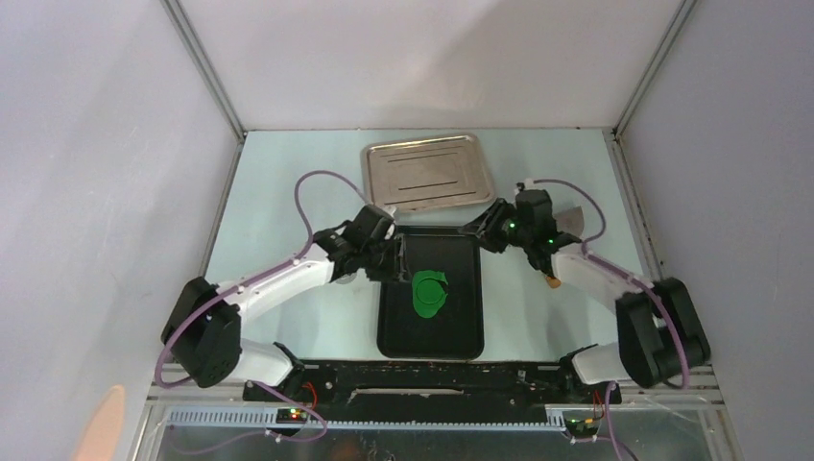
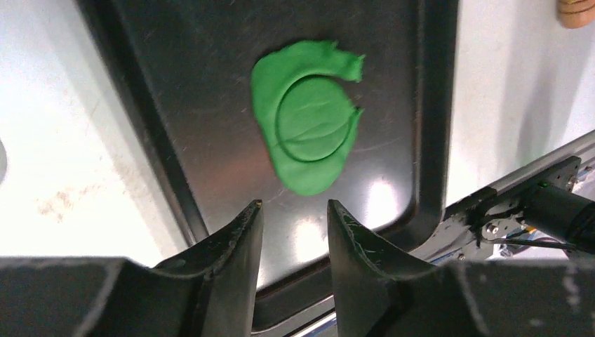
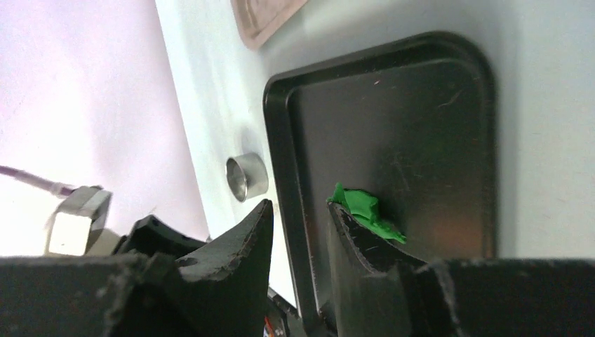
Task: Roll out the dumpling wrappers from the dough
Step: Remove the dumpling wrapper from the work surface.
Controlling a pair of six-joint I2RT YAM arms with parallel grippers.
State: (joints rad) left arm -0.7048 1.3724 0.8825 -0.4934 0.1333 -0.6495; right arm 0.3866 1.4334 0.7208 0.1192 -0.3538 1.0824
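Note:
The dough [image 1: 428, 291] is a flattened bright green sheet on the black tray [image 1: 461, 331]. In the left wrist view the dough [image 2: 302, 172] has a round dumpling wrapper [image 2: 312, 119] outlined in its middle, still ringed by the rest of the sheet. My left gripper [image 2: 293, 207] is open and empty, well above the tray short of the dough; in the top view it [image 1: 394, 254] is at the tray's far left corner. My right gripper [image 3: 300, 207] is open and empty over the tray's edge; in the top view it [image 1: 475, 230] is at the far right corner. Its finger hides part of the dough [image 3: 365, 208].
A silver metal tray [image 1: 425, 173] lies behind the black tray. A small metal ring cutter [image 3: 247, 175] stands on the table beside the black tray [image 3: 393, 112]. A tan wooden roller end [image 2: 575, 10] lies on the table at the tray's right, near my right arm [image 1: 553, 281].

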